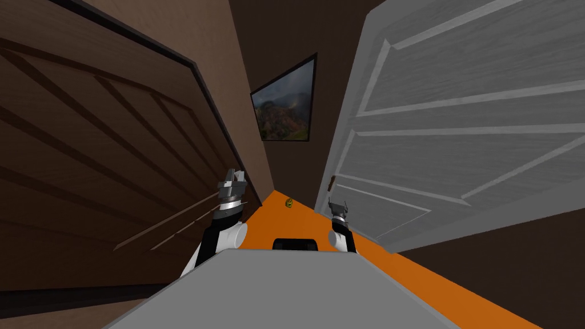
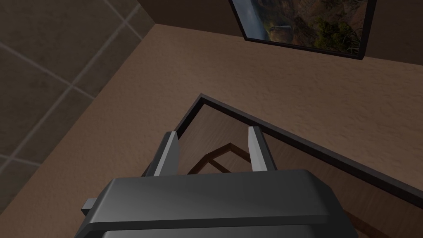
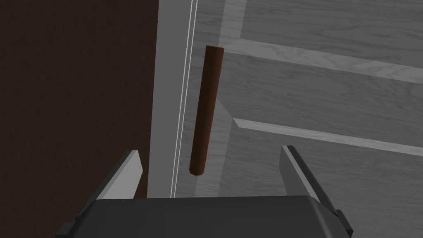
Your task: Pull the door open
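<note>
A pale grey panelled door with a wood-grain surface [image 1: 457, 143] stands on my right, and its handle, a slim dark brown rod [image 3: 205, 111], is mounted upright close to the door's edge, next to a dark brown wall [image 3: 74, 103]. The right gripper [image 3: 211, 152] is raised in front of that handle with its fingers [image 3: 130, 165] spread wide. The rod's near end lies in the gap between them, closer to the finger on the wall side, and neither finger touches it. The left gripper [image 1: 234, 177] is held up beside a brown panelled door [image 1: 103, 143] on my left, its fingers [image 2: 170, 153] apart and holding nothing. An orange floor [image 1: 297, 220] runs between the two doors.
</note>
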Available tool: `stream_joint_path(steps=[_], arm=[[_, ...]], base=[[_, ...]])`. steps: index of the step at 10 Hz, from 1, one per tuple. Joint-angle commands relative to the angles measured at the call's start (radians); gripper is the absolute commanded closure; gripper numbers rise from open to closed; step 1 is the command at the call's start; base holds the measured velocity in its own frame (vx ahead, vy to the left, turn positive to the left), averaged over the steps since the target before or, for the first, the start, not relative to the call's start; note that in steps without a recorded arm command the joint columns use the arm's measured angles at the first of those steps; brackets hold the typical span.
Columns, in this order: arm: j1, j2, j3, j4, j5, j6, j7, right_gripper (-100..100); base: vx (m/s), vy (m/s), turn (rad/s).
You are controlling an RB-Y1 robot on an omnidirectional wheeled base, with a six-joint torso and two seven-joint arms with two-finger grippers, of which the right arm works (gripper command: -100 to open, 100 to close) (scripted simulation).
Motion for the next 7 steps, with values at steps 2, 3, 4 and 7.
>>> stream_joint_path(steps=[2, 3, 4, 7], arm=[[-0.015, -0.001, 0.006, 0.058, -0.041, -0.017, -0.050, -100], [-0.020, -0.002, 0.008, 0.073, -0.052, -0.022, -0.063, -100], [-0.027, -0.003, 0.010, 0.100, -0.070, -0.029, -0.085, -100], [-0.039, -0.004, 0.014, 0.140, -0.097, -0.041, -0.118, -100]], base=[[0.102, -0.048, 0.086], [0.082, -0.060, 0.072], [0.111, -0.057, 0.081], [0.091, -0.036, 0.048]])
